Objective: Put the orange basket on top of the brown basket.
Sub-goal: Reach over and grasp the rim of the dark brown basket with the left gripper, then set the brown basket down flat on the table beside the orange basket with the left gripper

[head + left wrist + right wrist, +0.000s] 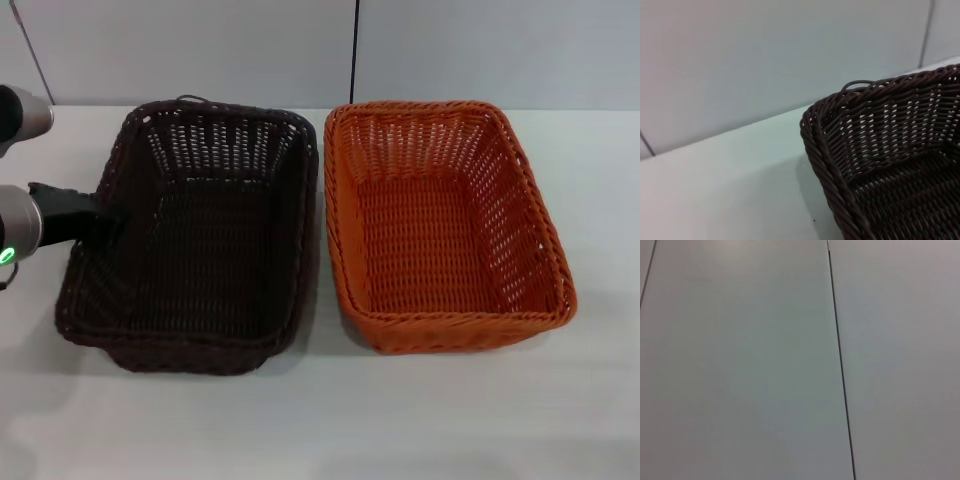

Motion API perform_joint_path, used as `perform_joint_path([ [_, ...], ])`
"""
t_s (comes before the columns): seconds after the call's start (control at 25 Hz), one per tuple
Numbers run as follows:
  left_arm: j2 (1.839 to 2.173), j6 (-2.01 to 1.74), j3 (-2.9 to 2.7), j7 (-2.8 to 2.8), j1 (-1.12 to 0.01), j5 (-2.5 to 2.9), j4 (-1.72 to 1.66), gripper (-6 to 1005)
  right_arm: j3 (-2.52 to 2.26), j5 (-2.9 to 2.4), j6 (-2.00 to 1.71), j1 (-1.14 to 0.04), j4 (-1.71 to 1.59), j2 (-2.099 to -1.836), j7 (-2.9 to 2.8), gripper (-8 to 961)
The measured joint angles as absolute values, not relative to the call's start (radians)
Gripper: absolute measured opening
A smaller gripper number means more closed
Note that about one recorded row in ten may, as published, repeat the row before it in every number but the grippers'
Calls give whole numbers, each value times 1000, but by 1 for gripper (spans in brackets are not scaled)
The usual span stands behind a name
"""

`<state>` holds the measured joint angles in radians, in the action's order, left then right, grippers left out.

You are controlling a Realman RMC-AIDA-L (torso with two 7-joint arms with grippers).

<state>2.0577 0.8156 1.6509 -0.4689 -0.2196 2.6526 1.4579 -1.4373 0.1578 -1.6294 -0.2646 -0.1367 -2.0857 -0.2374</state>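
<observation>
The brown basket [190,352] stands on the left of the white table, empty, with its braided rim up. The orange basket [452,336] stands right beside it on the right, empty, and their long sides almost touch. My left gripper [104,220] is at the brown basket's left rim, its dark tip over the left wall. The left wrist view shows one corner of the brown basket [875,130] close up. My right gripper is out of view, and the right wrist view shows only wall panels.
The white table [320,430] has bare surface in front of both baskets and to the right of the orange one. A pale panelled wall [200,50] with a dark vertical seam [840,365] stands right behind the baskets.
</observation>
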Motion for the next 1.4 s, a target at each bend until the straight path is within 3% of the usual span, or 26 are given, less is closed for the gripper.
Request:
perform_joint_path([
  [0.36, 2056, 1040, 1816, -878, -226, 2512, 1583, 262, -1437, 160, -1648, -250, -135, -2086, -238, 737],
  [0.72, 2056, 1323, 1962, -1252, -364, 2289, 1523, 259, -1439, 161, -1673, -237, -130, -2088, -238, 733],
  [1.0, 2057, 1351, 1942, -1326, -469, 2283, 1448, 253, -1439, 161, -1685, -226, -129, -2090, -238, 729],
  [1.16, 2056, 1331, 1949, -1364, -527, 2287, 1357, 195, -1439, 160, -1689, -219, -129, -2090, -238, 727],
  [1.4, 2061, 1223, 1889, -1384, -521, 2288, 1317, 236, -1439, 156, -1689, -216, -129, -2089, -239, 724],
])
